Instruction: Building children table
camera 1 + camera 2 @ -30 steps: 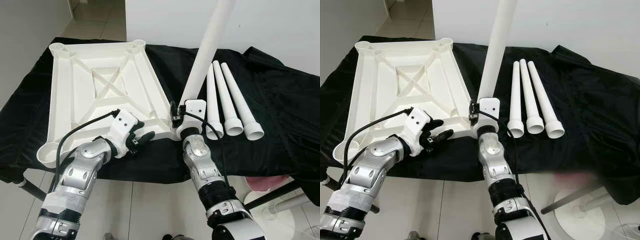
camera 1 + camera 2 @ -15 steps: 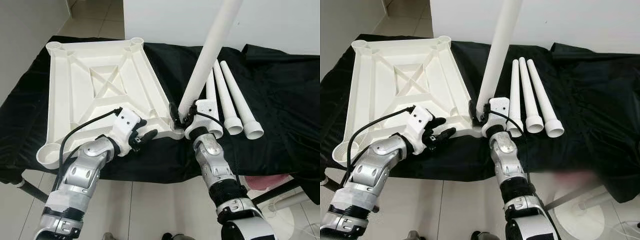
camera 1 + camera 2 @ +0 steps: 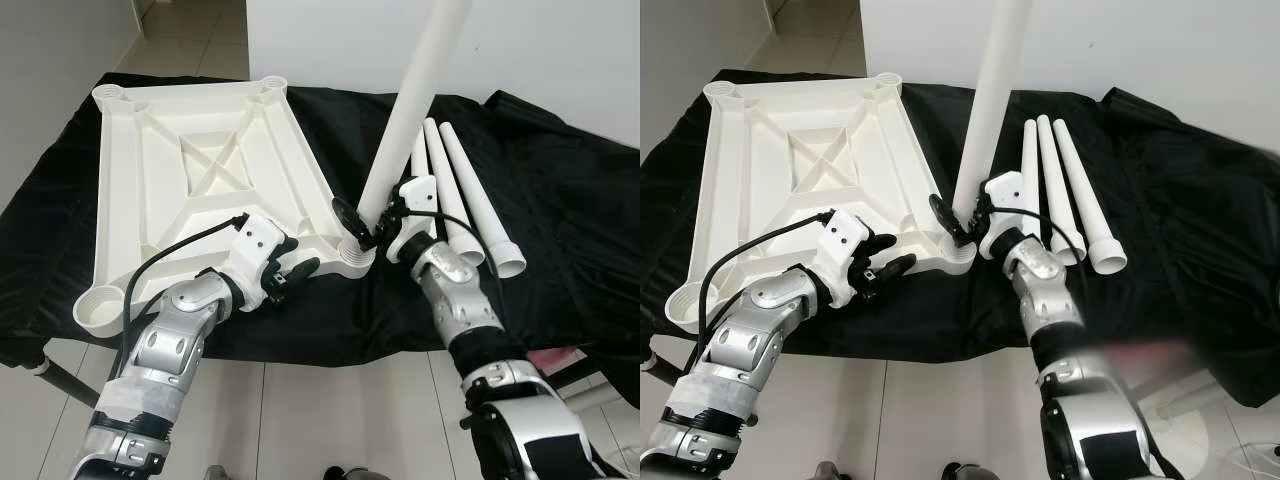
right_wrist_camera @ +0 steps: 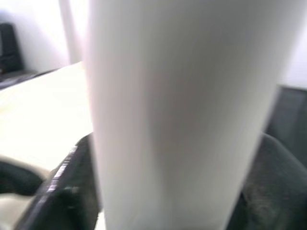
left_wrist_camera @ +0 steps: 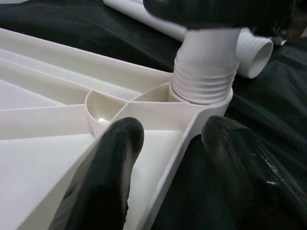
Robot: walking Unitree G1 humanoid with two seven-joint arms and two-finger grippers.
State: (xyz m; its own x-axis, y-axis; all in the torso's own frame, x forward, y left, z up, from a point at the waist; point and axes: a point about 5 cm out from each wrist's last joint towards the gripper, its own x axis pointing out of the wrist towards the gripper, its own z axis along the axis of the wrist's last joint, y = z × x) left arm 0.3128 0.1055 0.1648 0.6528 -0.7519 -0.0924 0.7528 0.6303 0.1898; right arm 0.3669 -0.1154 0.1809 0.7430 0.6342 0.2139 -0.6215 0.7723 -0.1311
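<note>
Right gripper [image 3: 368, 226] is clamped low on the upright leg [image 3: 415, 95], fingers either side of the tube just above its threaded end; the right wrist view has the white tube between two black fingers [image 4: 62, 191]. Leg stands tilted slightly, its ribbed end seated in the near right corner socket [image 3: 354, 255] of the tabletop [image 3: 190, 170]. In the left wrist view the threads [image 5: 205, 79] still sit partly above the socket rim.

Left gripper [image 3: 290, 273] sits at the tabletop's near edge, just left of that socket, fingers [image 5: 103, 182] spread wide and holding nothing; one finger lies over the inside of the tabletop, the other outside the edge over the cloth [image 3: 560, 190]. Whether they touch the plastic, cannot tell.

Tabletop lies upside down, ribs up, on the black cloth covering a table, with round sockets at its corners. Three spare legs [image 3: 455, 195] lie side by side on the cloth just right of the right gripper, wide ends toward the robot. Tiled floor [image 3: 330, 420] below.
</note>
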